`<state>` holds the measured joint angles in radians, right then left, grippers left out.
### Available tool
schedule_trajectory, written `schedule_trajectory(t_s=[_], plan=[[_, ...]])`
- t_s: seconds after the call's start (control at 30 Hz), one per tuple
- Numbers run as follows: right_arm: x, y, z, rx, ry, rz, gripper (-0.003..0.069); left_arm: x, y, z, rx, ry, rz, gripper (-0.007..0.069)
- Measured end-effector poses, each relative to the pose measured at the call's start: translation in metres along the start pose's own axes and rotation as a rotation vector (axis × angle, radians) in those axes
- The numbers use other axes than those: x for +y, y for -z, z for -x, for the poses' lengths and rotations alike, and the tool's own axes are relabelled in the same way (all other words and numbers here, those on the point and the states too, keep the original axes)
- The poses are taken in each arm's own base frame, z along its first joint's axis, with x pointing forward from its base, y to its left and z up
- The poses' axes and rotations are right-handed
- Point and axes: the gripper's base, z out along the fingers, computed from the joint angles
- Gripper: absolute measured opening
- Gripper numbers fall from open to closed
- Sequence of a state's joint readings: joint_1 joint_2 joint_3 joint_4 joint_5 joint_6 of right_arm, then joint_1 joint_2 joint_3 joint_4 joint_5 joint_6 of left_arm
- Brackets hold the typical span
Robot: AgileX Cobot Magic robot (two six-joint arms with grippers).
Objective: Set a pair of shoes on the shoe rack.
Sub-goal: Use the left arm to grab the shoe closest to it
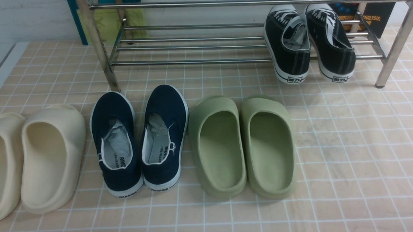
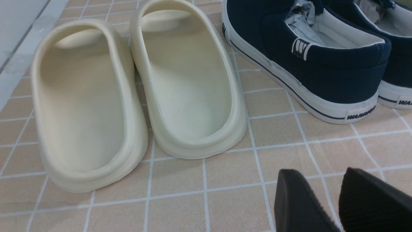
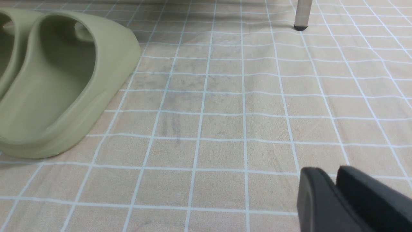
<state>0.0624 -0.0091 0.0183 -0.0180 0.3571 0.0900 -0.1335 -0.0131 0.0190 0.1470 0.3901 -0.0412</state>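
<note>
The navy slip-on shoes [image 1: 163, 107] stand on the tiled floor [image 1: 348, 142], with the chrome shoe rack [image 1: 191, 61] at their 12 o'clock and olive slides [image 1: 221, 146] at 3 o'clock. The left fingers [image 2: 299, 199] are spread and empty; whether the right fingers [image 3: 322, 199] touch, I cannot tell.

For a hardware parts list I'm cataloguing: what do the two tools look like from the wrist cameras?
Left tool: two matte black fingers with rounded tips, and fine ribbing on one pad. Right tool: the same matte black, rounded fingers. No cables or markings show.
</note>
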Motion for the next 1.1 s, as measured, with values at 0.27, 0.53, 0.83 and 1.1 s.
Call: schedule_trajectory(t_s=[0.27, 0.53, 0.83, 1.1], plan=[[0.0000, 0.0000, 0.0000, 0.000, 0.000, 0.000, 0.0113, 0.0000, 0.0000, 0.0000, 0.000, 0.000, 0.000, 0.0239], [0.0000, 0.0000, 0.0000, 0.000, 0.000, 0.000, 0.0122, 0.0000, 0.0000, 0.0000, 0.000, 0.000, 0.000, 0.0239], [0.0000, 0.0000, 0.0000, 0.000, 0.000, 0.000, 0.0132, 0.0010, -0.0007, 0.0040, -0.062, -0.052, 0.015, 0.0239], [0.0000, 0.0000, 0.0000, 0.000, 0.000, 0.000, 0.0140, 0.0017, -0.0006, 0.0049, -0.072, -0.078, 0.024, 0.0239]])
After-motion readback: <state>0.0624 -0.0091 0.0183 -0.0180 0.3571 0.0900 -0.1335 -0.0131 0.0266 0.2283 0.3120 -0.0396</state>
